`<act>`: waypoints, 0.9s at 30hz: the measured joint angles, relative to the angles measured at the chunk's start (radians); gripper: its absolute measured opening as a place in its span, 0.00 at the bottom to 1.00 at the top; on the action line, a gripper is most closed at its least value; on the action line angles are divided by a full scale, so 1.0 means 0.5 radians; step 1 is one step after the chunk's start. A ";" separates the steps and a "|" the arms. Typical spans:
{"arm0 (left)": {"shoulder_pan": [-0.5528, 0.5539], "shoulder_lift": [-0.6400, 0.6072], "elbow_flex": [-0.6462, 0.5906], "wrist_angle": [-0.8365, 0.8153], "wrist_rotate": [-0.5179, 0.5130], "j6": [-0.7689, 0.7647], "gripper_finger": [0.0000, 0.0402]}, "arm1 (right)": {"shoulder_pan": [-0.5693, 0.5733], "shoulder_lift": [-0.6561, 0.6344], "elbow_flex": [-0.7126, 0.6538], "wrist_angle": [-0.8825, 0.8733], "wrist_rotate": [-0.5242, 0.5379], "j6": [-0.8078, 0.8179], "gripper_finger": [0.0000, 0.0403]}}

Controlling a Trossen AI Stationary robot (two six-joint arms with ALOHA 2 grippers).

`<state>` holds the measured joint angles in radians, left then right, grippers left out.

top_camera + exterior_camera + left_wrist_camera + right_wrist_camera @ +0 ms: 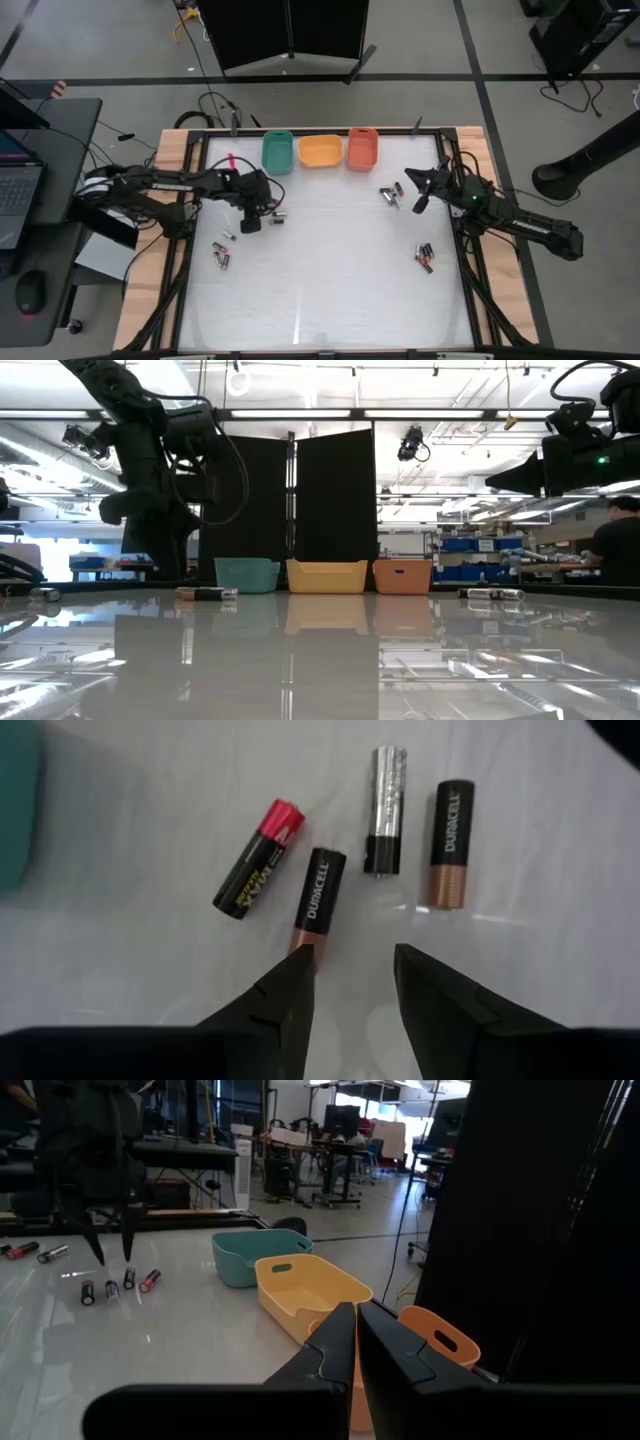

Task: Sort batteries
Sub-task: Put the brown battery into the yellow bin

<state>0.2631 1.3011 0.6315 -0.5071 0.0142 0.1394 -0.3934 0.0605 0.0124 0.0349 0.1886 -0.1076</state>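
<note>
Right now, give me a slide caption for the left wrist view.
Left gripper, jaws open, above four batteries lying on the white table.

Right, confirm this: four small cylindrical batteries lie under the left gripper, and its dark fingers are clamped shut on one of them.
Wrong on the grip. The left wrist view shows the left gripper open above four small cylindrical batteries, holding none; one fingertip is right at the copper end of a black battery.

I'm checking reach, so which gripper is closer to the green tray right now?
Left. The left gripper hangs just in front of the green tray, over four batteries. The right gripper is far across the table, beyond the red tray.
</note>
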 joint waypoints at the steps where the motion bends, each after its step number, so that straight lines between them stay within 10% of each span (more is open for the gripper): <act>1: 0.007 0.010 0.000 0.003 -0.007 0.000 0.39 | 0.001 0.000 0.001 -0.001 0.000 0.000 0.07; 27: 0.098 0.259 -0.004 0.134 0.015 0.022 0.49 | 0.000 0.000 0.000 0.003 0.000 0.000 0.07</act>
<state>0.3122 1.4305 0.6295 -0.4401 0.0219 0.1503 -0.3934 0.0605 0.0124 0.0363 0.1886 -0.1075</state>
